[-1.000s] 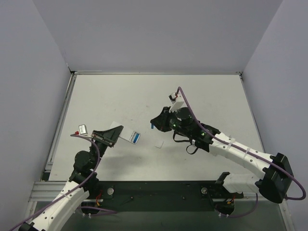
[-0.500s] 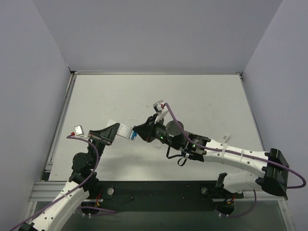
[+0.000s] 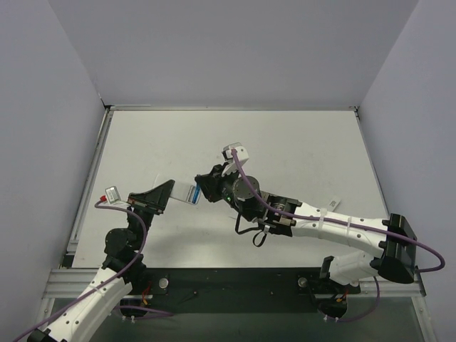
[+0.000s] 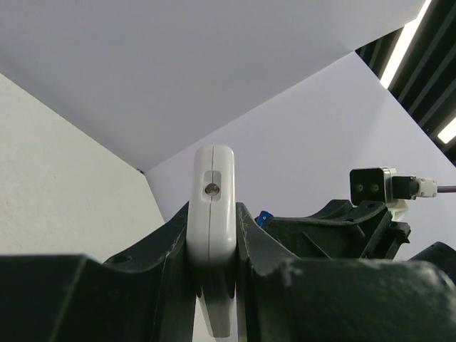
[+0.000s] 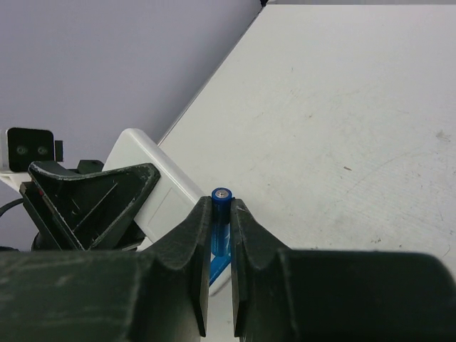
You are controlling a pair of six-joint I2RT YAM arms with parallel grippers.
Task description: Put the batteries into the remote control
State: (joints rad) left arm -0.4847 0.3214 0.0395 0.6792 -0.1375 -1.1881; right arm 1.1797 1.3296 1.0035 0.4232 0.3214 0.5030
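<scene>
My left gripper is shut on the slim white remote control and holds it off the table, its free end toward the right arm. In the left wrist view the remote stands edge-on between the fingers. My right gripper is shut on a bright blue battery, just over the remote's open end. A second blue battery lies in the remote under it. In the top view the right gripper meets the remote's blue end.
Grey walls close in the white table on the left, back and right. A metal rail runs along its left edge. A small white piece lies on the table by the right forearm.
My right gripper has moved left across the table with the battery, up to the remote's end. My left gripper has shifted slightly left with the remote.
</scene>
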